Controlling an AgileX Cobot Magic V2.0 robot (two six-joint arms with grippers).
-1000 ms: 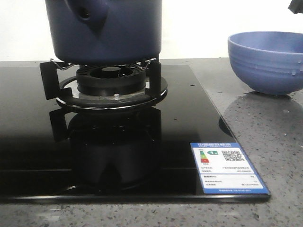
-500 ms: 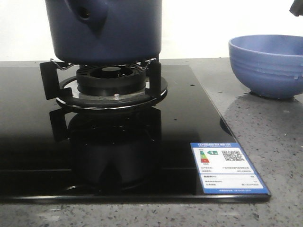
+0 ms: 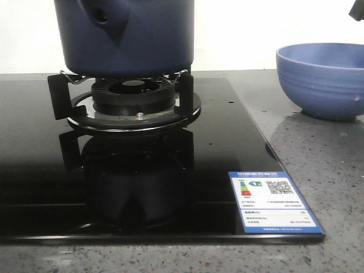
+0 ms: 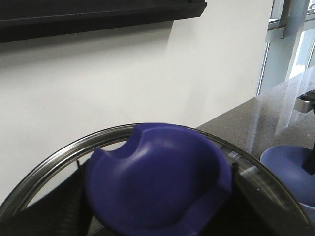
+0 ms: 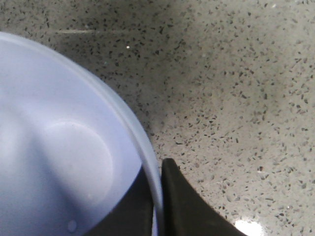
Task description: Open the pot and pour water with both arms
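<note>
The dark navy pot [image 3: 128, 40] stands on the burner [image 3: 133, 96] at the back left, its handle stub toward the camera and its top cut off by the frame. In the left wrist view my left gripper [image 4: 157, 209] is shut on the blue knob [image 4: 157, 182] of a glass lid [image 4: 59, 160] with a steel rim, held in the air with the wall behind it. My right gripper [image 5: 158, 169] is shut on the rim of the light blue ribbed bowl [image 5: 59, 147], one finger inside and one outside. The bowl [image 3: 321, 79] sits on the counter at the right.
The black glass cooktop [image 3: 227, 148] carries a blue and white label [image 3: 273, 200] near its front right corner. Speckled grey counter [image 3: 324, 170] runs to the right of it. A dark part of the right arm [image 3: 358, 10] shows in the top right corner. A white wall stands behind.
The bowl has shifted a little to the right and lower in the front view. The pot has not moved.
</note>
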